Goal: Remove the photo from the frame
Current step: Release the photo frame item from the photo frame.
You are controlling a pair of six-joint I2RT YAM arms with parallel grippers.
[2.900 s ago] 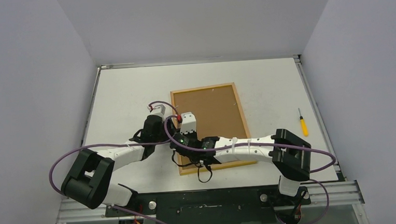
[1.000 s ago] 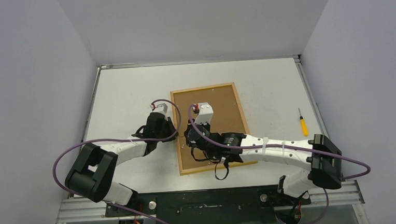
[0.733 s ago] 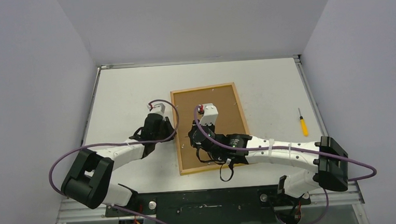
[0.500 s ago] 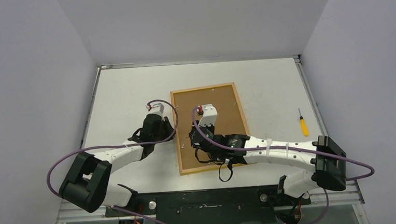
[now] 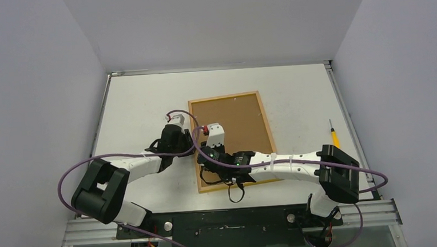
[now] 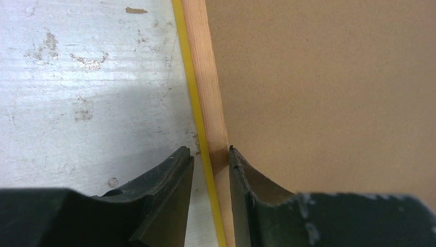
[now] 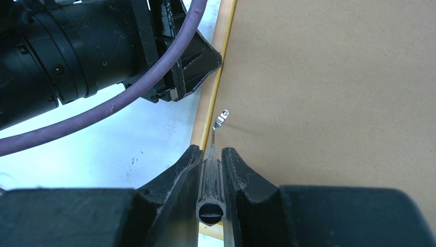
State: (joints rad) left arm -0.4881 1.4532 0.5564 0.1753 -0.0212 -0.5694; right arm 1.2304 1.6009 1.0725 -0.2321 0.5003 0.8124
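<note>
A large picture frame (image 5: 239,119) is seen from above, laid face down near the middle of a white table (image 5: 140,105). Its brown fibreboard backing is turned up, with a light wood rim around it. The photo is hidden beneath the backing in every view. Both arms are positioned at the frame's left long edge, toward its near end.

In the left wrist view, the left gripper (image 6: 210,153) is set astride that edge. One finger (image 6: 164,200) is placed on the table side, and the other (image 6: 252,195) on the backing side, its tip touching the wood rim (image 6: 205,77). A thin yellow strip of the front border (image 6: 193,98) is shown beside the rim. The jaws are held narrowly apart with the rim between them (whether the rim is actually pinched cannot be told).

In the right wrist view, the right gripper (image 7: 212,150) is closed tight on a slim clear-handled tool (image 7: 211,177), held lengthwise between the fingers. The tool's thin metal tip is run up to a small shiny metal tab (image 7: 222,117) just inside the rim, and the tab is tilted up off the backing. The left gripper's black fingertip is seen just beyond, with a purple cable (image 7: 154,77) draped across it.

A small yellow-handled screwdriver (image 5: 334,135) is seen lying on the table, well apart to the frame's right.
</note>
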